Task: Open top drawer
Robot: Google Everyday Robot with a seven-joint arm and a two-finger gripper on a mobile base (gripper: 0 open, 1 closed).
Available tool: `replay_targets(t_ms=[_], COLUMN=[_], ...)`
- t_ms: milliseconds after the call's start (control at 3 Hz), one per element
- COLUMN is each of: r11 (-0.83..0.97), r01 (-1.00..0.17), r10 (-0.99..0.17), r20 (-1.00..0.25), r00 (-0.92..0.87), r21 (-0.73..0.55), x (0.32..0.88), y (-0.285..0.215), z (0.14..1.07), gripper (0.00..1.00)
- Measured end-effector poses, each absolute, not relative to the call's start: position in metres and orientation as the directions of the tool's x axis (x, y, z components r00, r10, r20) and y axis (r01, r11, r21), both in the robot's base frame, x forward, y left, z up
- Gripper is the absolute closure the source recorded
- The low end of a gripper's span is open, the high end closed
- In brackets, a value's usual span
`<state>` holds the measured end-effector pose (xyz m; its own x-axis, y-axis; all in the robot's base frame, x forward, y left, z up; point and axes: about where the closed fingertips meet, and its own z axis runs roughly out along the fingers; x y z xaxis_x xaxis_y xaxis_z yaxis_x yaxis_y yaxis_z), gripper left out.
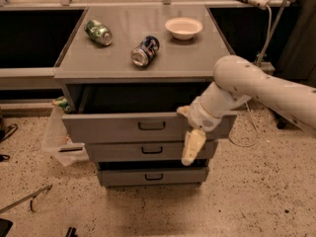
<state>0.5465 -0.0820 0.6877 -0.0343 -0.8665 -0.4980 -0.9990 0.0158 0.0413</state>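
Observation:
The top drawer is the uppermost of three grey fronts in the cabinet. It stands pulled out, with a dark gap between it and the cabinet top. Its small dark loop handle is at the centre. My gripper is at the right part of this drawer's front, to the right of the handle and hanging down over the front's upper edge. My white arm reaches in from the right. The inside of the drawer is in shadow.
The middle drawer and the bottom drawer sit below. On the cabinet top lie a green can, a blue can and a white bowl. A clear plastic bin stands at the cabinet's left. A cable hangs at the right.

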Motion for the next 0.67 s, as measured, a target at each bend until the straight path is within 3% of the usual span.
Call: replay_targets(t_ms=[333, 667], r11=[0.032, 0.032], r01=[-0.993, -0.993], r10=[-0.866, -0.866], r20=[-0.494, -0.494], r00=[-0.085, -0.085], r21=[0.116, 0.116], x=[0.4794, 0.4795], y=[-0.0926, -0.0926], z=[0.7201, 0.7201], gripper=[0.00, 0.00])
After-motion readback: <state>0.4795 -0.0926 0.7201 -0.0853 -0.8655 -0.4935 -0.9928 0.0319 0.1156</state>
